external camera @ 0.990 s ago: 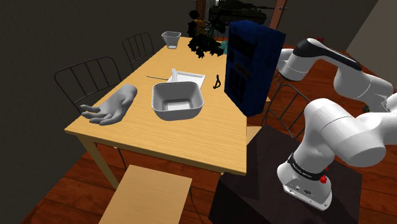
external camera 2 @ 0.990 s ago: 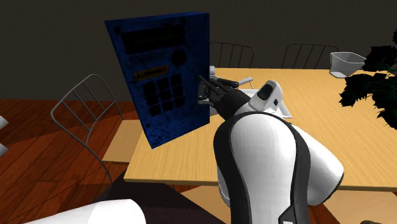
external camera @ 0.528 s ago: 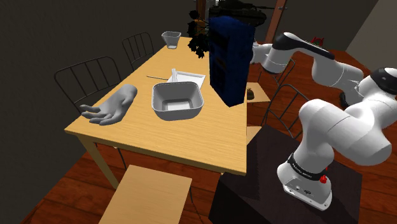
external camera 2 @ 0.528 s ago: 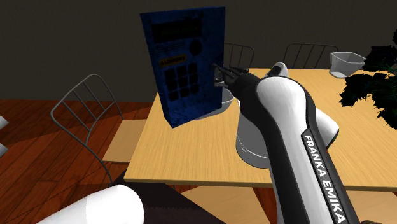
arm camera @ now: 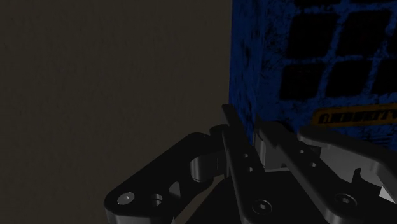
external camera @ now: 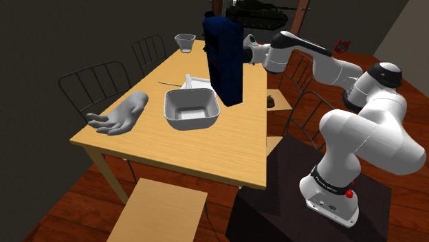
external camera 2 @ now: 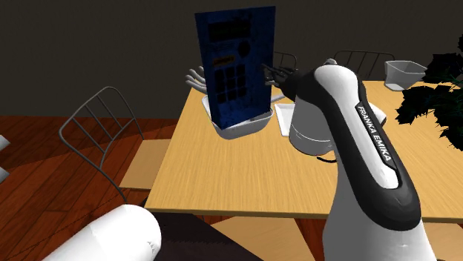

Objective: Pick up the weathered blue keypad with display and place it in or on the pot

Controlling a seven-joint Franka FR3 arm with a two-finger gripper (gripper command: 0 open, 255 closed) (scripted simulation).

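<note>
Keypad, blue and mottled, a tall flat panel with dark keys and a display (external camera: 223,62): carried upright, clear of the light wooden worktop (external camera: 172,148). Its lower edge sits at the pot's rim on the arm's side; whether they touch cannot be told. It is held on end, probably so the narrow end goes in first.

Pot, pale grey, square with rounded corners (external camera: 191,124): stands open near the worktop's middle. It is much shorter than the panel, so the keypad would likely lean out over the rim.

Model hand, grey (external camera: 120,115): lies flat, close beside the pot but out of the way.

Tray, white and shallow (external camera: 199,82): just behind the pot.

Gripper, black (external camera 2: 267,72): fingers clamped on the keypad's side edge, leaving the lower end free.
</note>
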